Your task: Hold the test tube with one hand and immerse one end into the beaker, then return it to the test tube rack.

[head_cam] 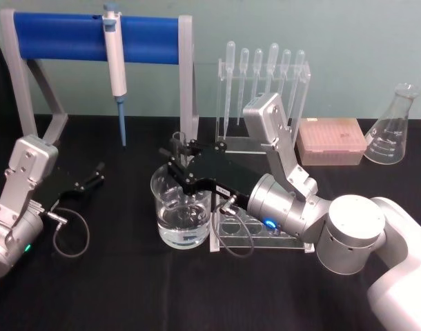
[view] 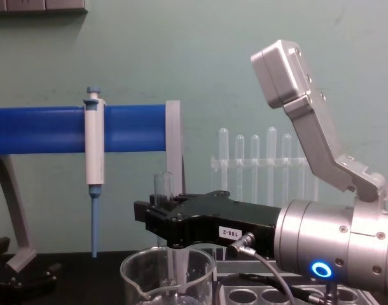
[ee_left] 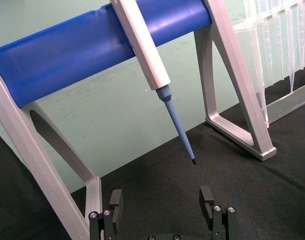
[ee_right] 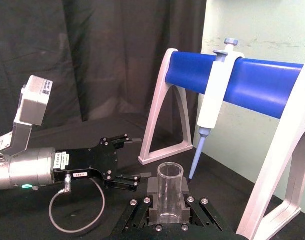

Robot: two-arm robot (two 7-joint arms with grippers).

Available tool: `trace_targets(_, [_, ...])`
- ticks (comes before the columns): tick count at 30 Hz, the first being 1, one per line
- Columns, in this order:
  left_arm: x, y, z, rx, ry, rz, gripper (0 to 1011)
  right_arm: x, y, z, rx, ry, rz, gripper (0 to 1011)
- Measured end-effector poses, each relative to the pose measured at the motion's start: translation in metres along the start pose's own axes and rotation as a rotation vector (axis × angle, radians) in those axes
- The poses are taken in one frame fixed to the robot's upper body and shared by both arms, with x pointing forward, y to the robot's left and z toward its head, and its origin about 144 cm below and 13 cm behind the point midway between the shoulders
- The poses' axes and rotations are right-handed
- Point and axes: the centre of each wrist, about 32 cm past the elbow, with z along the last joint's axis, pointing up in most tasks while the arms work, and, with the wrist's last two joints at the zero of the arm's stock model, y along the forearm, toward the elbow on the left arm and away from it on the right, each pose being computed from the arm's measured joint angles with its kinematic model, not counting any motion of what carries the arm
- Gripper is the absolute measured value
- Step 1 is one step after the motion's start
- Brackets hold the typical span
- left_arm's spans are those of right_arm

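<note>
1. Black cloth covered the table (head_cam: pixel 128 289).
2. The right pincer (head_cam: pixel 185 152) was above the beaker (head_cam: pixel 168 196) and clamped on the tube (head_cam: pixel 181 140) a little below its rim. In the right wrist view, its pads (ee_right: pixel 153 192) pressed on both sides of the glass.
3. The tube stood nearly upright, its open rim above the fingers and its lower end down inside the beaker. Whether that end reached the liquid could not be told.
4. The beaker held clear liquid in its lower part. It stood on the table just beside the rack (head_cam: pixel 228 229), on the rack's left.
5. The right arm passed over the rack to reach the beaker.
6. The left pincer (head_cam: pixel 94 176) was low over the table on the robot's left, well apart from the beaker. Its fingers (ee_left: pixel 207 197) were spread wide and held nothing.
7. The micropipette (head_cam: pixel 117 62) hung tip-down from the blue bar of the stand (head_cam: pixel 59 38), behind the beaker.
8. Plastic pipettes (head_cam: pixel 272 62) stood in a clear holder behind the rack.
</note>
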Motion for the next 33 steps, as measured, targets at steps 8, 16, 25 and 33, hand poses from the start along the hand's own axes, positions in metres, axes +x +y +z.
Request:
trace_targets(8, [0.0000,0.0000,0.0000,0.000,0.000,0.000,1000,0.0000,0.0000,0.0000,0.000,0.000,0.000,226])
trace_targets(16, [0.0000,0.0000,0.0000,0.000,0.000,0.000,1000,0.0000,0.0000,0.0000,0.000,0.000,0.000,226])
trace_targets(25, [0.0000,0.0000,0.0000,0.000,0.000,0.000,1000,0.0000,0.0000,0.0000,0.000,0.000,0.000,226])
trace_targets(33, [0.0000,0.0000,0.0000,0.000,0.000,0.000,1000,0.0000,0.0000,0.0000,0.000,0.000,0.000,226])
